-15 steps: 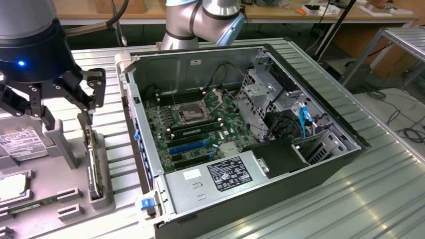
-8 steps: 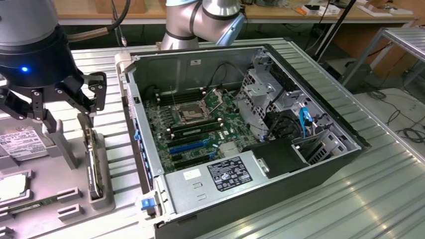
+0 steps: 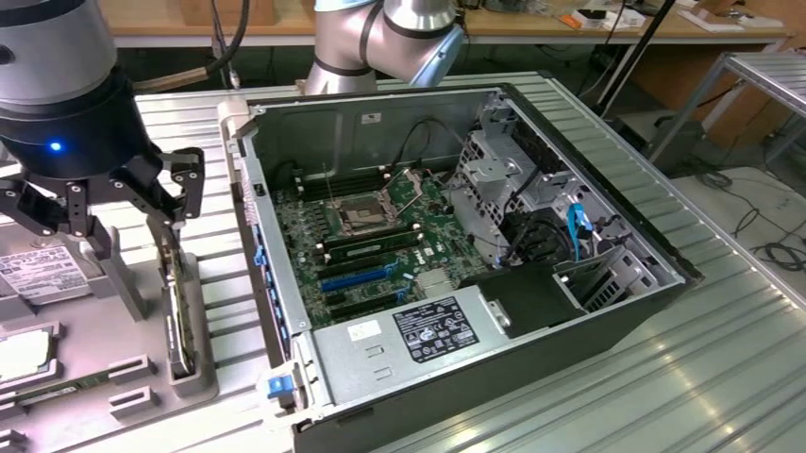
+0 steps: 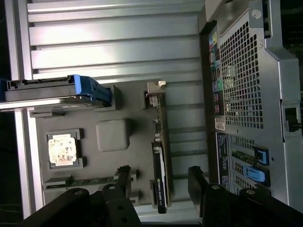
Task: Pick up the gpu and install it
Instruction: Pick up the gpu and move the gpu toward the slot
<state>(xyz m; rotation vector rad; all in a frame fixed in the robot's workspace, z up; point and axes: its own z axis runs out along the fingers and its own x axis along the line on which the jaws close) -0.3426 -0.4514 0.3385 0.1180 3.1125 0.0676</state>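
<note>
- The ribbed metal table [image 3: 705,377] carries all the items.
- The open computer case [image 3: 529,359] lies on its side at the centre of the exterior view. The green motherboard [image 3: 365,226] faces up inside it.
- The robot arm [image 3: 384,42] rises at the case's 12 o'clock. Its wrist hangs at the case's 9 o'clock.
- The grey fixture tray [image 4: 135,156] sits on the table just beside the case, at its 9 o'clock.
- The silver power supply [image 3: 403,340] sits at the case's 6 o'clock corner. It bears a black label [image 3: 435,327] with white print, too small to read.
- The gripper [image 4: 160,177] hangs over the tray with its jaws wide apart and grips nothing. One finger stands on each side of the card below, and both are clear of it.
- The hard drive [image 4: 52,92] has a blue end piece and sits in the tray. Its white label cannot be read.
- The gpu [image 4: 160,156] stands on edge in a tray slot on the side nearest the case. Its silvery bracket [image 4: 154,90] is at the end away from the fingers. The card is not yet lifted.
- The processor chip [image 4: 62,150] lies flat in a tray pocket.
- The memory stick [image 4: 87,180] lies in the tray, near the processor chip.
</note>
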